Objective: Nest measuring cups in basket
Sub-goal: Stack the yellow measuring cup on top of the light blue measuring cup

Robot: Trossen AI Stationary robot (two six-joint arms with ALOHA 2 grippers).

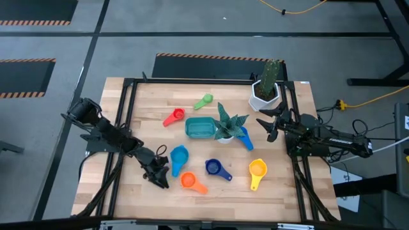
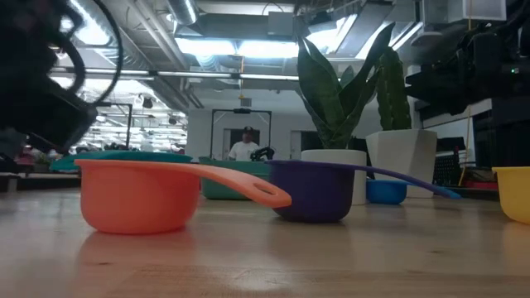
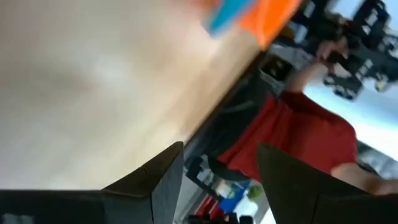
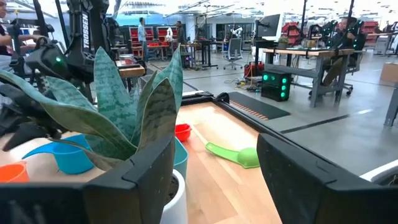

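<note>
The cups are spread over the table [image 1: 211, 198]: red cup [image 1: 174, 117] and green cup [image 1: 204, 101] lie behind the empty basket [image 1: 200, 128], while the light blue cup [image 1: 178, 157], orange cup [image 1: 190, 181], dark blue cup [image 1: 216, 168] and yellow cup [image 1: 257, 171] lie before it, and the blue cup lies by the plant. The left claw [image 1: 158, 174] is held open just beside the light blue cup, gripping nothing. The right claw [image 1: 271, 121] is open by the plant [image 1: 229, 126].

Teal basket [image 1: 200, 128] empty, mid-table; seven measuring cups [image 1: 192, 181] scattered around, un-nested.

left arm: reaches in from the counter's left edge | left pincer [image 1: 155, 172]: low, jaws parted, empty | right arm: at right edge | right pincer [image 1: 270, 123]: jaws wide apart, empty
</note>
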